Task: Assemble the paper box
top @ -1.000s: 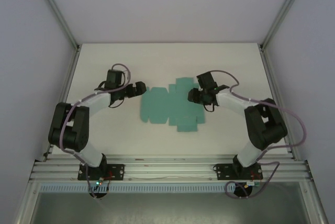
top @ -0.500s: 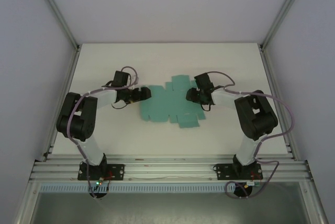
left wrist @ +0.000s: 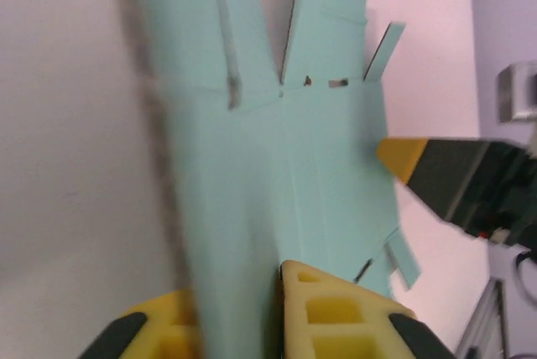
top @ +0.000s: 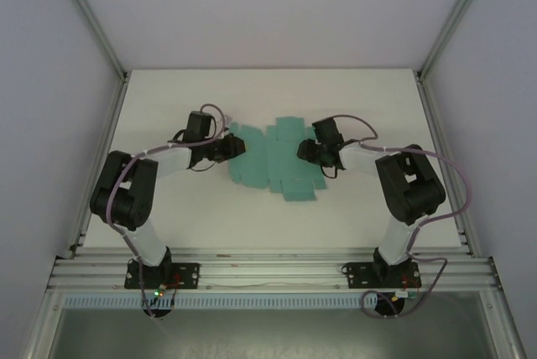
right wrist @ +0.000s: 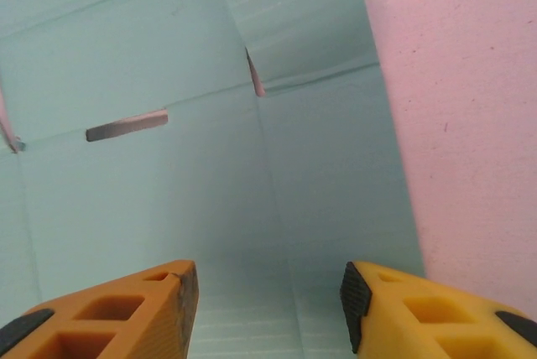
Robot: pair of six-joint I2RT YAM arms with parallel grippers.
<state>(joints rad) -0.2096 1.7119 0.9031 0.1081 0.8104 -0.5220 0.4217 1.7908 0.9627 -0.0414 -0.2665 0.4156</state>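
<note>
The paper box (top: 277,166) is a flat teal die-cut sheet with flaps and slots, lying mid-table. My left gripper (top: 235,148) is shut on the sheet's left edge. In the left wrist view the card (left wrist: 319,158) runs between the yellow fingers (left wrist: 336,317), and its near panel is raised off the table and blurred. My right gripper (top: 304,152) stands open low over the sheet's right part. Its two orange fingertips (right wrist: 159,300) straddle a fold line on the card (right wrist: 168,183), with nothing between them. One right finger (left wrist: 445,179) shows beyond the sheet in the left wrist view.
The white table (top: 361,99) has bare room behind and on both sides of the sheet. Aluminium frame posts (top: 440,49) and plain walls close in the sides. A metal rail (top: 268,271) carrying both arm bases runs along the near edge.
My left gripper moved right onto the sheet's left edge and shut on it. The sheet's left side lifted and shifted toward the back. My right gripper came down over the sheet, staying open.
</note>
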